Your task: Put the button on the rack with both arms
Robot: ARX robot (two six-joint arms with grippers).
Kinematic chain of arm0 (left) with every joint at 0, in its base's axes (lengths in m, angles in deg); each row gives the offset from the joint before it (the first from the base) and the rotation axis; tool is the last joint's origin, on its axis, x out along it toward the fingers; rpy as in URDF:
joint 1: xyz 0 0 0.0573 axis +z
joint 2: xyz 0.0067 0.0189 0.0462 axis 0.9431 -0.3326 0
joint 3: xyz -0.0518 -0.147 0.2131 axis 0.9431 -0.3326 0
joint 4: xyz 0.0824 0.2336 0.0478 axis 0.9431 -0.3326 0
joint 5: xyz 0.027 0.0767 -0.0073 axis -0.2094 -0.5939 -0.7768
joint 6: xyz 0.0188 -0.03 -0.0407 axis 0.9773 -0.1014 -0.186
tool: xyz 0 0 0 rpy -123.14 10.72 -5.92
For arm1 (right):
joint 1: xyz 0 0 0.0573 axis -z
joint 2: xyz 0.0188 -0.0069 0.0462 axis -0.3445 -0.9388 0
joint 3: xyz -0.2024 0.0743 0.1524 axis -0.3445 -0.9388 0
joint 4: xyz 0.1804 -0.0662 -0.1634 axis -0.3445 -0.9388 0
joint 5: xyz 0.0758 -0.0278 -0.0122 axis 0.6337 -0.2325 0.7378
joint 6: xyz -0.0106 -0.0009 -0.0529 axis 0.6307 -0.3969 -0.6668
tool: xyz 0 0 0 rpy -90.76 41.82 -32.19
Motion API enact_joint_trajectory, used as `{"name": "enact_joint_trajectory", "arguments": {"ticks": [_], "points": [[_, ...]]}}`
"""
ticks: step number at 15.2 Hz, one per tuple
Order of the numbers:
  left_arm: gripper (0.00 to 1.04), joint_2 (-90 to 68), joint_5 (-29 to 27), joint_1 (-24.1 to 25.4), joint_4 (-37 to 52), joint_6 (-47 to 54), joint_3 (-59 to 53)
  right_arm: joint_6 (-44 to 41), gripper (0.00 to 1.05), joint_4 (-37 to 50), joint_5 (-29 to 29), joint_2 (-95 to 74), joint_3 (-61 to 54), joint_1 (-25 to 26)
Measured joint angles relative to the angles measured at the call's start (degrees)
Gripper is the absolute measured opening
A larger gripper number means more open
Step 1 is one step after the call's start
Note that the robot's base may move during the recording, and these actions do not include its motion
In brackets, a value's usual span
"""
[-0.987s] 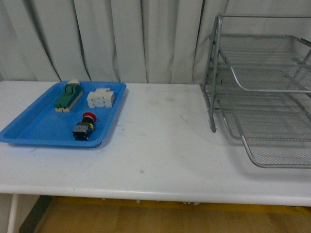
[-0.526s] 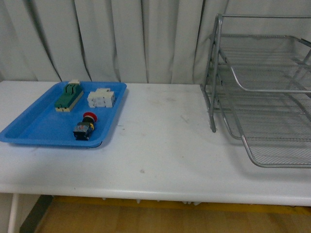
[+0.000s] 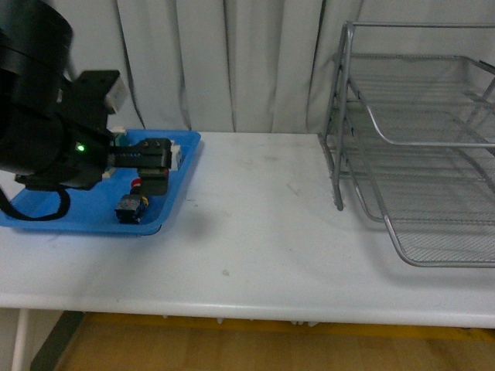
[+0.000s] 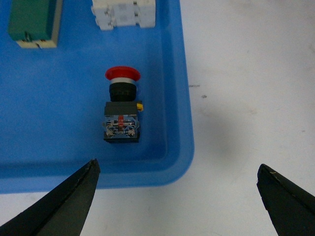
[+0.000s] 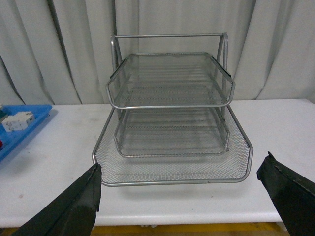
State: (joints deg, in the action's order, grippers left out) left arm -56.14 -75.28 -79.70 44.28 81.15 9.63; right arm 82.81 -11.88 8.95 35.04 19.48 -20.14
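L claw (image 4: 177, 165) wide, above button (image 4: 121, 114) — in tray (image 4: 54, 103)

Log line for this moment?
left gripper: open, by button in blue tray | right gripper: open, facing rack | button: not grasped

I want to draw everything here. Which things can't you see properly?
- Left wrist view: the green switch and white block are cut off by the picture edge; only the tips of the fingers show.
- Front view: the left arm hides the green switch and most of the white block; the rack runs off the right edge.
- Right wrist view: the blue tray is cut off by the edge.
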Motion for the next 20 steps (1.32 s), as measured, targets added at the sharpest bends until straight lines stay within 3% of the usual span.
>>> {"name": "enact_joint_trajectory", "arguments": {"ticks": [5,20], "points": [[0.98,-14.29,-5.11,1.81,-9.35,3.43,17.84,-0.02,0.98,0.0,0.0,0.0,0.0,0.0],[0.98,-26.1,-5.44,4.48,-13.86,1.64,27.34,0.0,0.98,0.0,0.0,0.0,0.0,0.0]]}}
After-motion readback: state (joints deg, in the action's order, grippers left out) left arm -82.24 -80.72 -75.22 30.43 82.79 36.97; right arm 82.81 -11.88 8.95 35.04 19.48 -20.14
